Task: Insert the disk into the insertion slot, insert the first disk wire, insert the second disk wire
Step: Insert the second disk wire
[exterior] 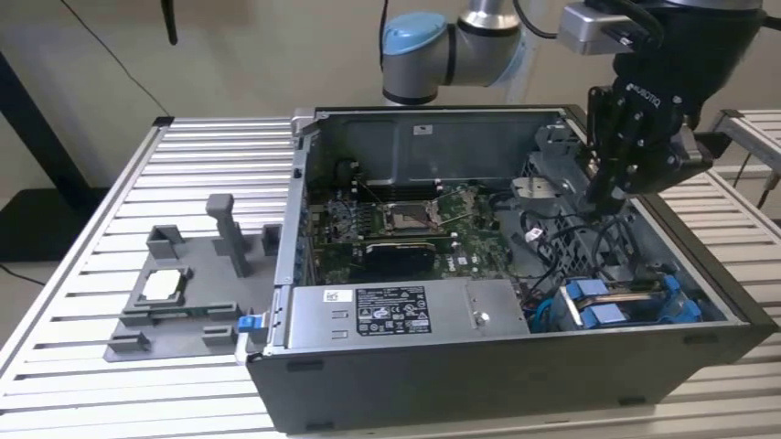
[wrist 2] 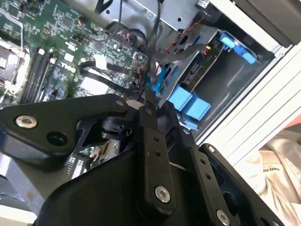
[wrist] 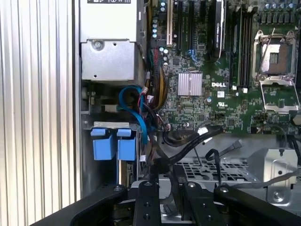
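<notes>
Fingers [wrist: 146, 206] are nearly closed and pinch a black wire [wrist 2: 154, 47] at the tip of the gripper [exterior: 604, 203]. Below them the disk [wrist 2: 202, 68] sits in the slot [wrist 2: 235, 80], with its blue clips facing the fingers. The motherboard [exterior: 403, 229] lies to one side, within the open computer case [exterior: 488, 375].

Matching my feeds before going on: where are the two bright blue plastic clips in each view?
Exterior view: the bright blue plastic clips sit in the open dark grey case's near corner, at the exterior view's right.
Second wrist view: the clips are beside the grey case wall, past the black wires.
First wrist view: the clips are between the ribbed metal table and the blue cable.
Shared landmark: the green motherboard.
</notes>
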`<state>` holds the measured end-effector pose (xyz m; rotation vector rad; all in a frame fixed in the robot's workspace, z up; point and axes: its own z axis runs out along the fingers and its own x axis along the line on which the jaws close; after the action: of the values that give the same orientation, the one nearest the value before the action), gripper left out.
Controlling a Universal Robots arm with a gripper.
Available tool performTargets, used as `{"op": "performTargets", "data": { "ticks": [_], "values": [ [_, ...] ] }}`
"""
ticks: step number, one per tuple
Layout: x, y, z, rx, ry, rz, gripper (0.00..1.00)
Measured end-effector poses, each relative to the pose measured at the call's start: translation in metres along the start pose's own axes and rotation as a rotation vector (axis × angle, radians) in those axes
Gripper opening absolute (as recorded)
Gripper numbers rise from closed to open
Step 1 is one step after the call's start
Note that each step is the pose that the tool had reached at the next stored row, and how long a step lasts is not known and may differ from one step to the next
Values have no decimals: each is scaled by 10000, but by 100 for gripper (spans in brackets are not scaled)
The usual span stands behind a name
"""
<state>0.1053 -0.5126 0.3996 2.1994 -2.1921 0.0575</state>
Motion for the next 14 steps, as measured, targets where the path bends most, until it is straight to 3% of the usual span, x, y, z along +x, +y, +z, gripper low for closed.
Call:
{"op": "performTargets", "data": {
  "ticks": [1, 3, 6, 8, 10, 14],
  "values": [
    [-18, 14, -1, 12, 74, -5, 27],
    [-51, 36, -2, 31, 168, -30, 27],
    [-60, 58, -3, 52, 413, -125, 27],
    [-61, 74, 6, 108, 467, -191, 27],
    [-62, 112, 13, 258, 507, -190, 27],
    [-64, 212, 28, 736, 596, -155, 27]
  ]
}}
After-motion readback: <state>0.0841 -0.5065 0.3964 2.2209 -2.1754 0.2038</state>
